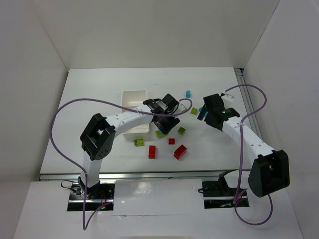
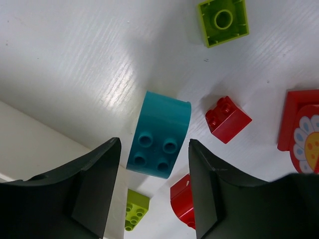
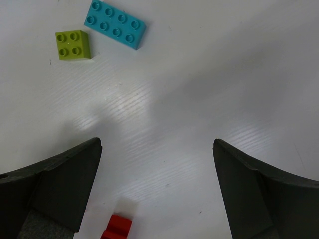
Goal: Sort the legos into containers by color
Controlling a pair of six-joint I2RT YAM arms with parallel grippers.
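Observation:
In the left wrist view a teal rounded brick (image 2: 159,134) stands on a green brick between the fingers of my left gripper (image 2: 154,145). The gripper is open, with a narrow gap on each side of the brick. Around it lie a small red brick (image 2: 228,119), an upturned green brick (image 2: 223,21), another green one (image 2: 135,209) and a red one (image 2: 182,199). My right gripper (image 3: 157,147) is wide open over bare table. A green brick (image 3: 73,45) and a cyan brick (image 3: 115,24) lie ahead of it. The white tray (image 1: 134,91) sits left of my left gripper (image 1: 167,119).
A red piece with a flower print (image 2: 301,129) lies at the right edge of the left wrist view. From above, red bricks (image 1: 152,152) (image 1: 180,152) and a green brick (image 1: 139,142) lie near the front, and a cyan brick (image 1: 188,93) lies farther back. My right gripper (image 1: 203,112) hovers mid-right.

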